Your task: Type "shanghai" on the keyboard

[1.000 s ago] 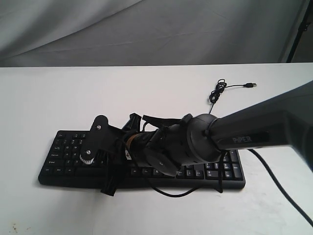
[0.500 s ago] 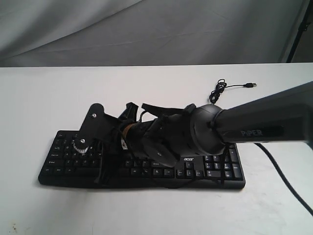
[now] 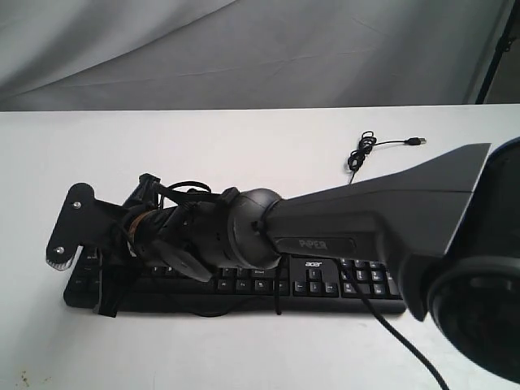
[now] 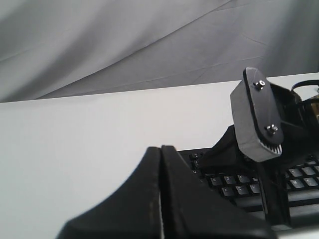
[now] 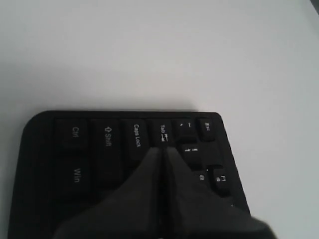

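Jaws pressed together on nothing, the right gripper point(image 5: 163, 149) hangs over Tab point(image 5: 163, 130) at the left end of the keyboard point(image 3: 325, 284) lying lengthwise across the table point(image 3: 244, 138) (the left gripper point(image 4: 160, 149), also closed, is near), so its letters lie rightward.

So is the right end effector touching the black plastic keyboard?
Cannot tell. Right wrist view: the right end effector overlaps the keyboard beside Tab; contact hidden.

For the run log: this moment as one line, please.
right tool: shut, tips at Tab key, keyboard left end | left tool: shut, off the keys
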Robot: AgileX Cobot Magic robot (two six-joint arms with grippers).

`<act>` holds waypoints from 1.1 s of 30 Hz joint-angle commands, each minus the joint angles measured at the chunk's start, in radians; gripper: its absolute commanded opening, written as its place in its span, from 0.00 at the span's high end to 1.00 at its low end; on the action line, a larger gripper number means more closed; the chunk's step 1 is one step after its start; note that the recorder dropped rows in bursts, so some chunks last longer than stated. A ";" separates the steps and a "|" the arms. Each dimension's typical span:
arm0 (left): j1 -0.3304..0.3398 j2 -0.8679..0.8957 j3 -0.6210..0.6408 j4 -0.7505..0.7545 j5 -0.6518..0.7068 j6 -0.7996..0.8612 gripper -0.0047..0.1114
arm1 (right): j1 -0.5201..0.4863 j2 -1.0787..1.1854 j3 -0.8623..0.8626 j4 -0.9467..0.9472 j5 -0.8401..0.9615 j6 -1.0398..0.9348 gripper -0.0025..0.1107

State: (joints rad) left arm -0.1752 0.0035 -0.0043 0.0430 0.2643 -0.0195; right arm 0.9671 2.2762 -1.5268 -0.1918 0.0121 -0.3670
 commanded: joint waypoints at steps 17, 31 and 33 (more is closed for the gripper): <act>-0.004 -0.003 0.004 0.005 -0.005 -0.003 0.96 | 0.001 0.035 -0.011 -0.004 -0.055 -0.004 0.98; -0.004 -0.003 0.004 0.005 -0.005 -0.003 0.96 | 0.001 0.035 -0.011 -0.004 -0.054 -0.004 0.98; -0.004 -0.003 0.004 0.005 -0.005 -0.003 0.96 | 0.001 0.035 -0.011 -0.004 -0.054 -0.004 0.98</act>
State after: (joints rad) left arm -0.1752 0.0035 -0.0043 0.0430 0.2643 -0.0195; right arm 0.9671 2.3118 -1.5310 -0.1918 -0.0293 -0.3670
